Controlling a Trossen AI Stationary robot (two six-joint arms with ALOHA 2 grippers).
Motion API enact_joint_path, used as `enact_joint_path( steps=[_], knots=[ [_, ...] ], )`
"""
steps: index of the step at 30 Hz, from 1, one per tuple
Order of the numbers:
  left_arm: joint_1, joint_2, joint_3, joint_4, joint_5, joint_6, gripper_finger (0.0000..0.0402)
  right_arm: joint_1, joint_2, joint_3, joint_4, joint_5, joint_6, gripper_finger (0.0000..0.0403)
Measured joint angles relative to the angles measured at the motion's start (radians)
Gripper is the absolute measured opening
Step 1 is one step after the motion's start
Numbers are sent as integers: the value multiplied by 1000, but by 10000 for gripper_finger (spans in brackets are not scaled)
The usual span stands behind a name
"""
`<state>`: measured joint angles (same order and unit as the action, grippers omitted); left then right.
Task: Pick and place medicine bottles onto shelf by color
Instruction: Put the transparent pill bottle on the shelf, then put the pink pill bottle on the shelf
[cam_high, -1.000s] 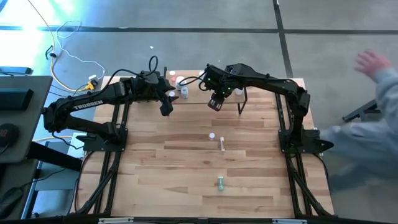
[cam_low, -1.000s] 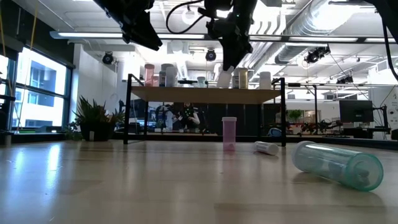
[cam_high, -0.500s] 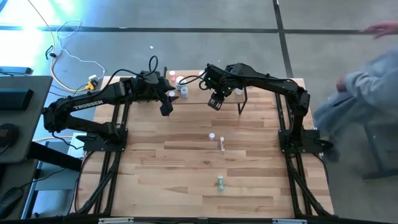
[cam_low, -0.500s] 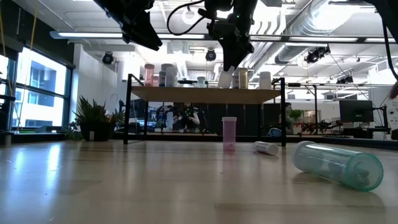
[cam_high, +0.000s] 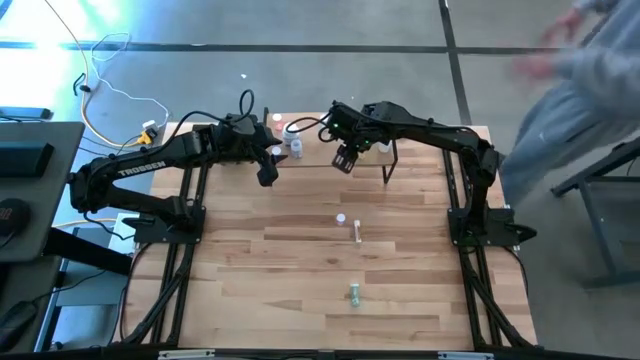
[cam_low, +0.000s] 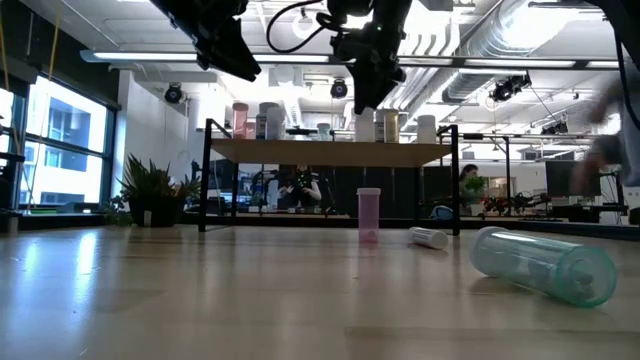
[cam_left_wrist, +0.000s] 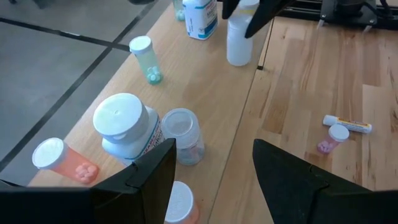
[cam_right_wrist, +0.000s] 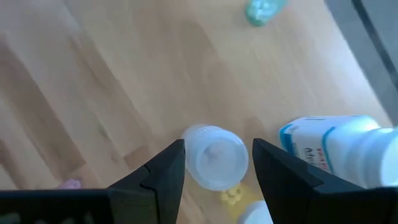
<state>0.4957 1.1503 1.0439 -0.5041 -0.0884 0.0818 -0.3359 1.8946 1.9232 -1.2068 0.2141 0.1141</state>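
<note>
— Since a second ago, what has changed?

— Only the right gripper (cam_high: 344, 160): it has lifted slightly off the white-capped bottle (cam_right_wrist: 214, 156) it was over, and its fingers have spread. That bottle stands on the shelf (cam_low: 330, 152) between the two parted fingers, and nothing is gripped. Beyond the desk's right edge, a person in grey (cam_high: 590, 90) has shifted.

— Where is the shelf?

— Along the far edge of the desk (cam_high: 300, 270), between the two arms. Just beside that bottle stand a white bottle with a blue label (cam_right_wrist: 333, 149) and, farther along, a green bottle (cam_right_wrist: 261, 10).

— And the left gripper (cam_high: 266, 172)?

— It hovers over the shelf's left end, unchanged, fingers apart and holding nothing. Below it stand a wide white jar (cam_left_wrist: 127, 126), a clear vial (cam_left_wrist: 183, 134) touching it, and an orange bottle (cam_left_wrist: 59, 162).

— Anything off the shelf?

— Three bottles on the desk, toward its middle: a pink one (cam_low: 369, 213) upright, a small white one (cam_low: 429, 237) on its side, and nearer the front edge a green one (cam_low: 542, 264), also lying down.
</note>
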Motion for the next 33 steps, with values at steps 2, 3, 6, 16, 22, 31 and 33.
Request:
enact_joint_path(
  steps=[2, 3, 6, 16, 22, 31, 33],
  knots=[
    [0, 0, 0, 0, 1, -2, 204, 0, 0, 0, 1, 14, -2, 179],
    [0, 0, 0, 0, 1, -3, 204, 0, 0, 0, 1, 15, -2, 179],
    [-4, 0, 0, 0, 25, -4, 204, 0, 0, 0, 5, 15, -2, 179],
    [-79, 0, 0, 7, 55, -26, 204, 0, -1, 0, 24, 5, 20, 179],
    [-126, 0, 0, 7, 55, -26, 204, 9, -4, 28, 17, -32, 47, 179],
    [-184, 0, 0, 13, 55, -26, 204, 52, -5, 214, -16, 14, 66, 179],
    [-197, 6, 0, 34, 55, -26, 204, 62, -5, 267, -34, 24, 69, 179]
  ],
)
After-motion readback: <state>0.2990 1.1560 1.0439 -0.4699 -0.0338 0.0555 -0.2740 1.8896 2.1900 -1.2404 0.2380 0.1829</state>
